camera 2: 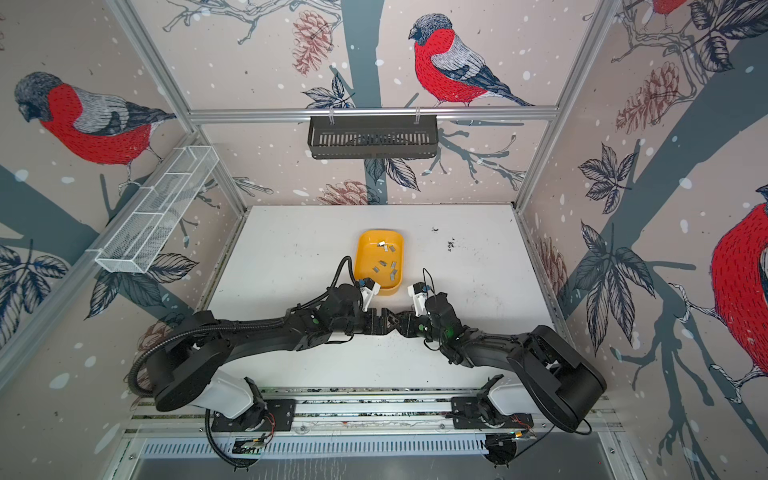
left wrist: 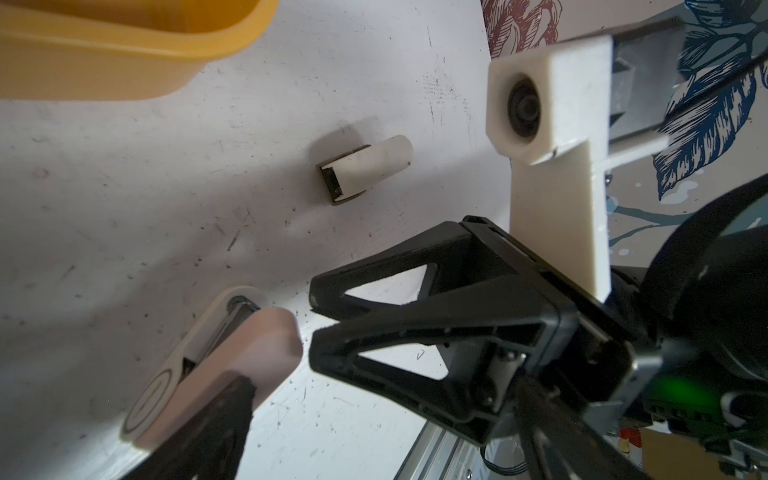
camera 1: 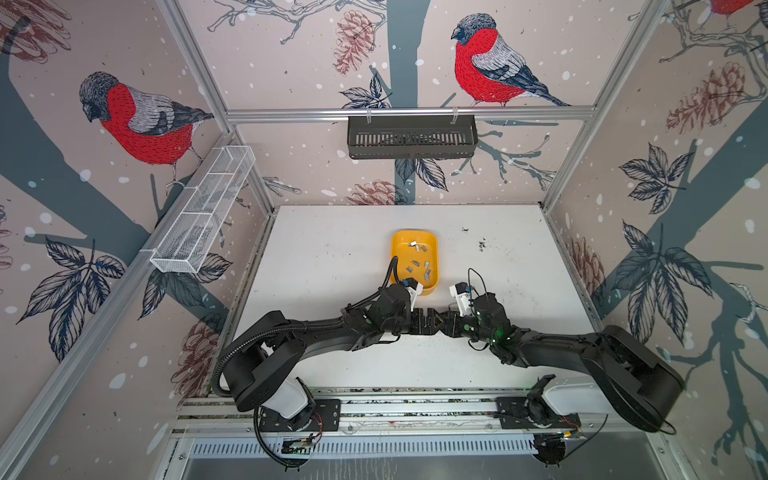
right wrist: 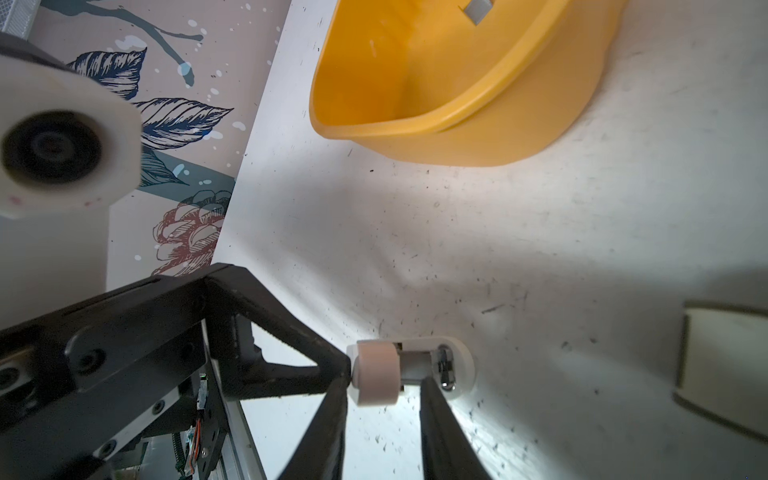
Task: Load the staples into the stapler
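Both grippers are seen at the stapler (right wrist: 374, 368), low in the right wrist frame: left gripper (camera 1: 424, 322) spread wide, right gripper (right wrist: 386, 376) just short of it, fingers apart, pinching nothing. The staples (camera 1: 417, 259) lie in the yellow tray (camera 1: 395, 249), mid-frame. Opening the stapler is judged in hand; next, one strip must be fetched.

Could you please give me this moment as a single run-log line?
left gripper: open, beside pink stapler | right gripper: just short of pink stapler, holding nothing | staples: in tray

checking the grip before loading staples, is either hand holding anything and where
right hand is open just short of the mini stapler's end, holding nothing; left hand is open, holding nothing
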`<state>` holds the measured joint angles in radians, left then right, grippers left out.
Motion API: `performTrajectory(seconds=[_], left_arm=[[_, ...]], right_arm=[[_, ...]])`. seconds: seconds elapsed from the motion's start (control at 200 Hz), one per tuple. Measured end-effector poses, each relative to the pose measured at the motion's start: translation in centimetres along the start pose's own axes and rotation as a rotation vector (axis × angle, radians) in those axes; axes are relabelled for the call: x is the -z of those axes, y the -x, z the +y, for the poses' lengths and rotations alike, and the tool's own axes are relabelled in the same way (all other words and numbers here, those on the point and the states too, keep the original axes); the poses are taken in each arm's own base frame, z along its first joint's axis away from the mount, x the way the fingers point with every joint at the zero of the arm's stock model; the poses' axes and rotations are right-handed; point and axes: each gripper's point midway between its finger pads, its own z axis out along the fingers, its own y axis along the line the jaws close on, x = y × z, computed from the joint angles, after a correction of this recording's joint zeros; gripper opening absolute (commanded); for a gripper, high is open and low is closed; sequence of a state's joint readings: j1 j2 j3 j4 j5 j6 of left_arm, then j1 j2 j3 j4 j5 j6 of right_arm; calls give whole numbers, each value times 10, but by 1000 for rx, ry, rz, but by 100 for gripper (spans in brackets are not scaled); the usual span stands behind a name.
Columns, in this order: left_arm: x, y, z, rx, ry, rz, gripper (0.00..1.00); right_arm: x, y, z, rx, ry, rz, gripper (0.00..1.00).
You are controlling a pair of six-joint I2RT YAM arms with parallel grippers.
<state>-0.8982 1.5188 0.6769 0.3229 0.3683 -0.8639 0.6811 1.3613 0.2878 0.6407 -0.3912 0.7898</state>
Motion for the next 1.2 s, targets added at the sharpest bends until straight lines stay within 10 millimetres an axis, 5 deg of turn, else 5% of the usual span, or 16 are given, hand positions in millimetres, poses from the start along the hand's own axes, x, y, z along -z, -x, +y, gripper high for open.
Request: performTrajectory(seconds=[0.345,0.57,0.836,1.201], left_arm=[[6,-3,3,-27,33,11,96],[21,6,-2,-246,95,10,94],[22,-2,35,-433,271,96,77],[3,-9,63,-533,369,195,76]], right_arm=[[-10,1,-3,-5,-3,14,19],[-11,0,-6,-6,-10,13,19],[-14,1,-11,-3,-28,2,19],[-14,-2,-17,-7,-45,10,19]])
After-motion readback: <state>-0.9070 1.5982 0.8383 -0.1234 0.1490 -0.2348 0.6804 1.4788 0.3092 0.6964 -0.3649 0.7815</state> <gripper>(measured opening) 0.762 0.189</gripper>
